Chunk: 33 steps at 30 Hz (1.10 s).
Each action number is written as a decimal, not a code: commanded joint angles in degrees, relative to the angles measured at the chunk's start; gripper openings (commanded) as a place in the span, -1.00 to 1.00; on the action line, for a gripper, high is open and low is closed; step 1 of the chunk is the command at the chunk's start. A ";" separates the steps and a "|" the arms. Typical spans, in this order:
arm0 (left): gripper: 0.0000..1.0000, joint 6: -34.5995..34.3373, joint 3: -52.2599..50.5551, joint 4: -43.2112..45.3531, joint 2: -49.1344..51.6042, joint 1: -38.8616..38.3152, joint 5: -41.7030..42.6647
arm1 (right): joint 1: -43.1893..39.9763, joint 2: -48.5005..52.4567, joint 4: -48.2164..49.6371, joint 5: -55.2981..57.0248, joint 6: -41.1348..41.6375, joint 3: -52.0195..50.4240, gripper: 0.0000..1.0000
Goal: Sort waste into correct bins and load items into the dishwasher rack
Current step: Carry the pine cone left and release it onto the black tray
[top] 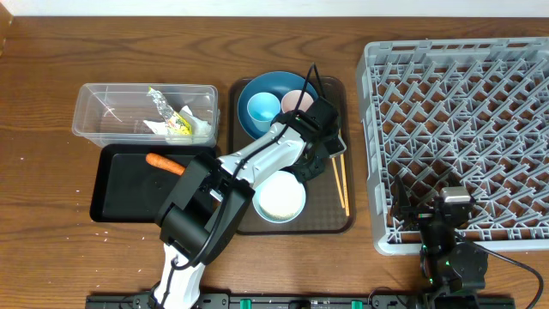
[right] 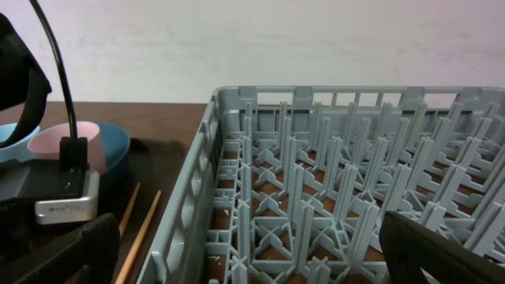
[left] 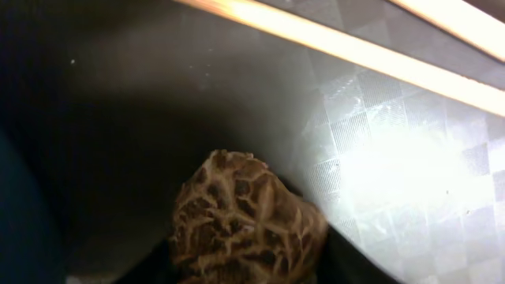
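Note:
My left gripper (top: 324, 160) reaches down onto the brown serving tray (top: 330, 219), just in front of the big dark blue plate (top: 274, 83). In the left wrist view the brown textured lump (left: 245, 221) sits between its dark fingers (left: 150, 268), which press against both sides. The clear tub (top: 86, 112) holds the silver-yellow wrapper (top: 171, 116) and white paper (top: 154, 127). An orange carrot (top: 165, 163) lies in the black tray (top: 129, 193). My right gripper (top: 425, 196) hangs open over the grey dishwasher rack (top: 463, 129) at its front left corner, nothing between its fingers (right: 442, 252).
On the plate stand a light blue cup (top: 262, 108) and a pinkish-white cup (top: 296, 101). A white bowl (top: 280, 197) sits at the serving tray's front. Two chopsticks (top: 340, 184) lie along its right side, next to the rack wall (right: 189, 213).

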 commanded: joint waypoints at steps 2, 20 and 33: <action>-0.24 0.15 -0.68 -0.61 -0.76 0.17 0.74 | -1.55 -0.26 -0.22 -0.02 -0.68 -0.09 0.98; -0.25 -2.01 -0.68 -4.72 -13.90 0.20 0.66 | -1.55 -0.24 -0.22 -0.02 -0.68 -0.09 0.98; -0.28 -18.29 -0.68 -12.81 -25.68 8.70 -8.94 | -1.55 -0.24 -0.22 -0.02 -0.68 -0.09 0.98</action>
